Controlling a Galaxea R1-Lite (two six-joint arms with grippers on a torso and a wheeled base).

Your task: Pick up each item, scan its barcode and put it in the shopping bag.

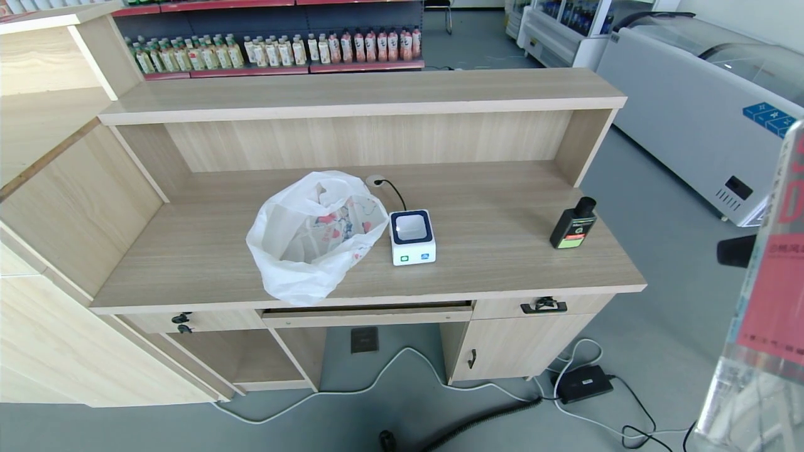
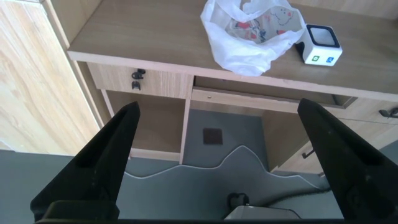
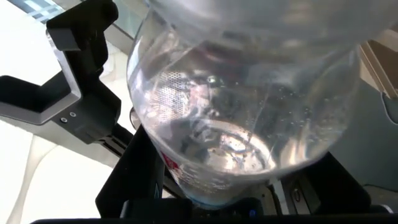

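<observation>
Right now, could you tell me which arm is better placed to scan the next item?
Right. The right pincer holds the clear bottle off the desk's right end, so it likely only needs carrying to the scanner. The left pincer hangs open and empty, in front of the desk.

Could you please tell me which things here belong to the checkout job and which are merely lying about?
Job: shopping bag, barcode scanner, dark bottle, clear pink-labelled bottle.
Lying about: shelved drink bottles, chest freezer, power adapter.

White shopping bag (image 1: 282, 270) — red-and-blue print; white, navy-rimmed scanner (image 1: 412, 237); black bottle (image 1: 573, 225); clear bottle (image 1: 763, 314), pink-labelled.
</observation>
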